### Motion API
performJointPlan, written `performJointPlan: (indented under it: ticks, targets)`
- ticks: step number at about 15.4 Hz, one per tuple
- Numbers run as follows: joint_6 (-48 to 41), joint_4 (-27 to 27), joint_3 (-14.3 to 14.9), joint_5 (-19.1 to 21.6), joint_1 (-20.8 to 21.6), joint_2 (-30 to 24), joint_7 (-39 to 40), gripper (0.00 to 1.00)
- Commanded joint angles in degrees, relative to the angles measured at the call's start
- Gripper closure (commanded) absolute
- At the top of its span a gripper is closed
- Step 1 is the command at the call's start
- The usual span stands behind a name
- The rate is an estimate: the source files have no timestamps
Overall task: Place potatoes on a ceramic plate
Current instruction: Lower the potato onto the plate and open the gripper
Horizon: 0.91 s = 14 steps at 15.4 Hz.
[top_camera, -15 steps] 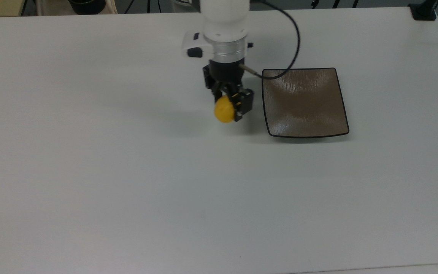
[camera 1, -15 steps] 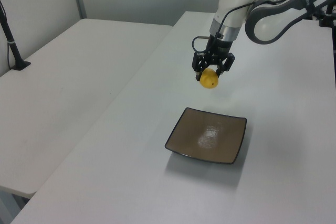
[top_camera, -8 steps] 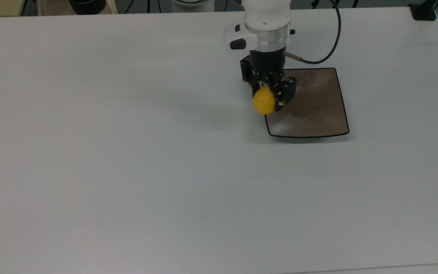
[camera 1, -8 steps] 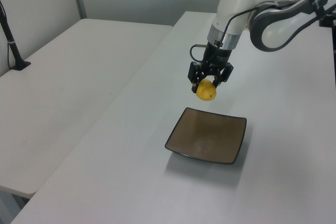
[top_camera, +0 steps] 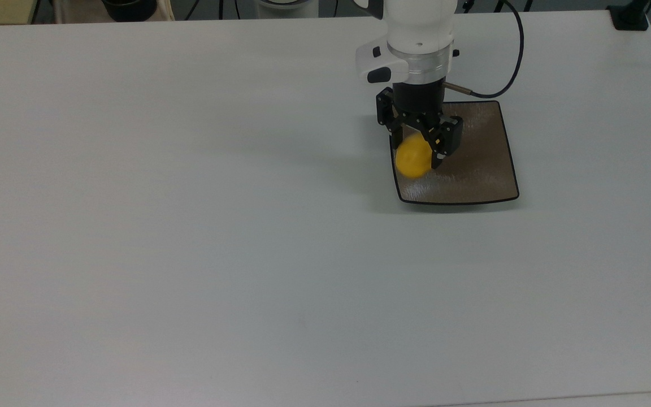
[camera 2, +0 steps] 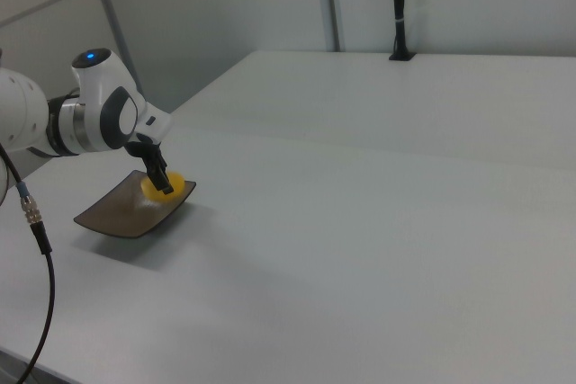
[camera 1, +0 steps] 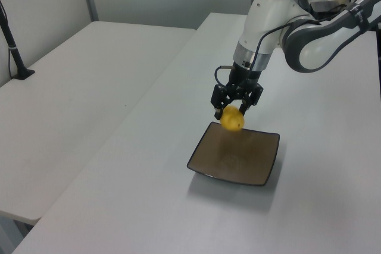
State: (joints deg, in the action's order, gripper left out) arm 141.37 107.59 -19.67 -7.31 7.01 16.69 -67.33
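A bright yellow potato (top_camera: 414,157) hangs between the black fingers of my gripper (top_camera: 417,151), which is opening around it. The pair hovers over the top view's left part of the square brown ceramic plate (top_camera: 475,169) with its thin black rim. In the left view the potato (camera 1: 232,119) sits a little above the far edge of the plate (camera 1: 238,163), under the gripper (camera 1: 233,112). In the right view the potato (camera 2: 162,187) is low over the plate (camera 2: 117,214), with the gripper (camera 2: 159,181) on top of it.
The plate lies on a wide white table (top_camera: 190,226). A black cable (top_camera: 515,62) loops from the wrist over the plate's far corner. A black post base (top_camera: 630,17) stands at the top view's far right corner.
The arm has carried the potato to the top view's right, from beside the plate to over its left part.
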Motion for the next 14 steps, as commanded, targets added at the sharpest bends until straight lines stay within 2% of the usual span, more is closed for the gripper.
performJointPlan:
  ticks: [1,6,9,11,14]
  targets:
    - [1.5,0.2,0.1,-1.6,0.5,0.5,-1.3,0.14]
    - [1.5,0.1,0.1,-1.7,0.5,0.3,-1.2,0.13]
    - [0.4,0.2,0.1,-3.8,0.4,-0.2,-1.0,0.00]
    - [-2.6,0.4,0.1,-6.0,0.0,-0.9,0.0,0.00]
    - [-7.5,0.3,0.2,-6.6,-1.5,-2.3,4.4,0.00]
